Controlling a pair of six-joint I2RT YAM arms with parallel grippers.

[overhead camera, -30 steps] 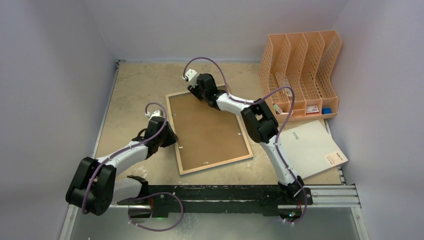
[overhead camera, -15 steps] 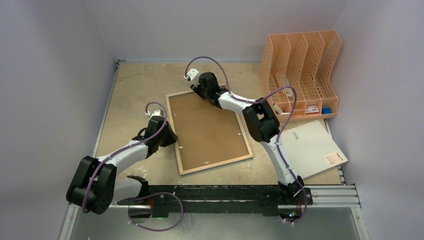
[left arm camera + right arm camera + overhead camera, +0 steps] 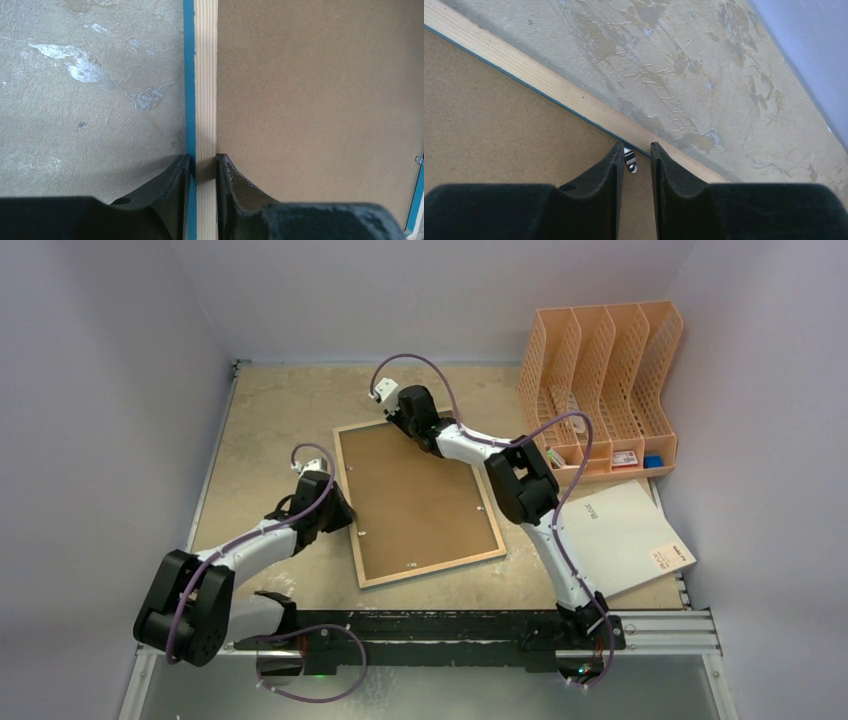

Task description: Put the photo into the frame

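Note:
The frame (image 3: 432,569) lies face down on the table with the brown backing board (image 3: 415,495) set in it. The photo is hidden. My left gripper (image 3: 340,512) is shut on the frame's left rail. In the left wrist view the fingers of the left gripper (image 3: 203,159) press both sides of the pale wood rail (image 3: 206,75), with the blue edge beside it. My right gripper (image 3: 392,420) is at the frame's far edge. In the right wrist view the right gripper (image 3: 637,146) is slightly open around a small metal clip (image 3: 630,161) on the board by the rail (image 3: 524,67).
A peach file organiser (image 3: 600,380) stands at the back right. A white flat sheet (image 3: 620,530) lies at the right, near the right arm's base. Walls close in the table on the left, back and right.
My right gripper has moved a little to the right, along the frame's far edge. The left gripper and the frame have not moved.

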